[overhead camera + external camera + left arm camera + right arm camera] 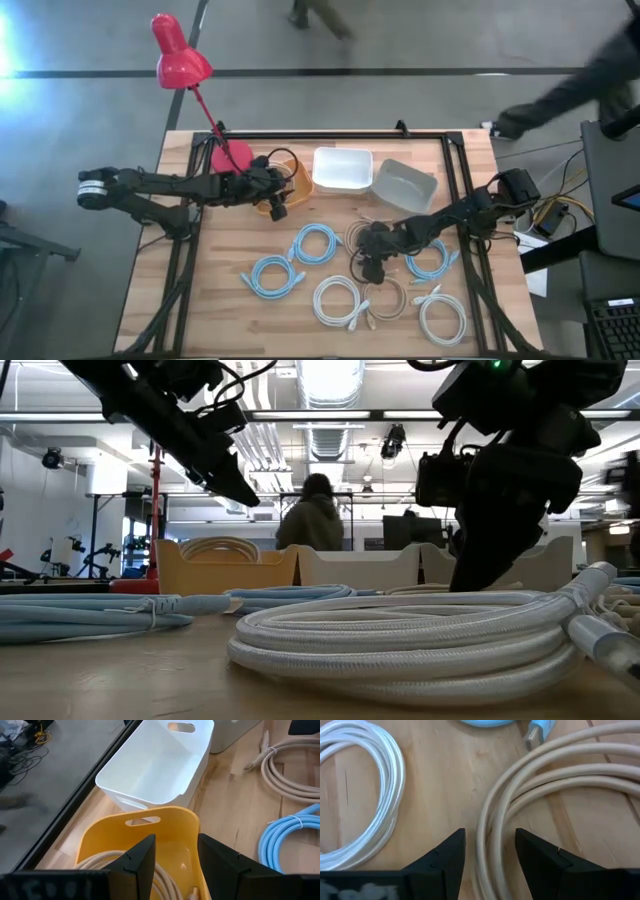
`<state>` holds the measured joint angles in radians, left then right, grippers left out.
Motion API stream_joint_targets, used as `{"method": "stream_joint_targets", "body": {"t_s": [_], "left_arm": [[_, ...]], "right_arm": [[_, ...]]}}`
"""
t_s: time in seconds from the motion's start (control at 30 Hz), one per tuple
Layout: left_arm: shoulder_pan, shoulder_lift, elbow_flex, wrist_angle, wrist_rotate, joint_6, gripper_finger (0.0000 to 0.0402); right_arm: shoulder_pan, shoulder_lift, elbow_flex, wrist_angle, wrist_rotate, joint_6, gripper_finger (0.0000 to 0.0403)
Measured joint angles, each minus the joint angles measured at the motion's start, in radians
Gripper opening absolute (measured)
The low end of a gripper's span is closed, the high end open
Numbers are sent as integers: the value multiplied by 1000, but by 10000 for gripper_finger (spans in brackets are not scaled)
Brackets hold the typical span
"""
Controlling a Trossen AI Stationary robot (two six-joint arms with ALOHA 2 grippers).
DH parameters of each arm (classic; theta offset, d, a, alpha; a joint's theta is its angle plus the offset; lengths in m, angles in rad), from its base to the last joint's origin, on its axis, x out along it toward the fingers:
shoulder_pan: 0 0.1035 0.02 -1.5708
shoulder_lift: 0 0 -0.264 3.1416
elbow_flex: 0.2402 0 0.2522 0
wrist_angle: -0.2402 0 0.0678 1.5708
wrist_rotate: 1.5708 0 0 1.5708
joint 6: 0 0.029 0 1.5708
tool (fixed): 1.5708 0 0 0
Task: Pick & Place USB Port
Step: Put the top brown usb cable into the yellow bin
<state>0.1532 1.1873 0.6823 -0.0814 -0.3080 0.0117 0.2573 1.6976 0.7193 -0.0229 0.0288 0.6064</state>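
Right gripper (489,854) is down low over the bench (220,300), fingers apart and straddling the strands of a beige coiled USB cable (555,775) lying flat on the wood, just beside a white coil (360,795). A light blue cable's plug (538,732) sits near the beige loops. Over at the far side, the left gripper (175,862) hangs above the yellow bin (165,827), fingers apart, another beige cable (97,862) coiled inside it. The white bin (150,765) stands right beside the yellow one.
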Motion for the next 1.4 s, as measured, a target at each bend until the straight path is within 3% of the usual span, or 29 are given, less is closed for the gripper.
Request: {"method": "stream_joint_targets", "body": {"t_s": [0.13, 0.47, 0.77, 0.87, 1.0, 1.2, 1.4], "left_arm": [[0, 0, 0, 0, 0, -8, 153], [0, 0, 0, -1, 0, -9, 154], [0, 0, 0, -1, 2, -79, 154], [0, 0, 0, -2, 55, -129, 153], [0, 0, 0, 0, 213, -163, 153], [0, 0, 0, 18, 356, -256, 153], [0, 0, 0, 55, 467, -345, 154]], "right_arm": [[0, -11, -2, -5, 0, -46, 144], [1, -20, -2, 3, -27, -47, 34], [0, -24, 99, -126, -52, -39, 29], [0, -24, 166, -262, 0, -47, 28], [0, -24, 257, -401, 76, -108, 25], [0, -25, 368, -416, 226, -276, 26], [0, -25, 440, -416, 481, -420, 25]]}}
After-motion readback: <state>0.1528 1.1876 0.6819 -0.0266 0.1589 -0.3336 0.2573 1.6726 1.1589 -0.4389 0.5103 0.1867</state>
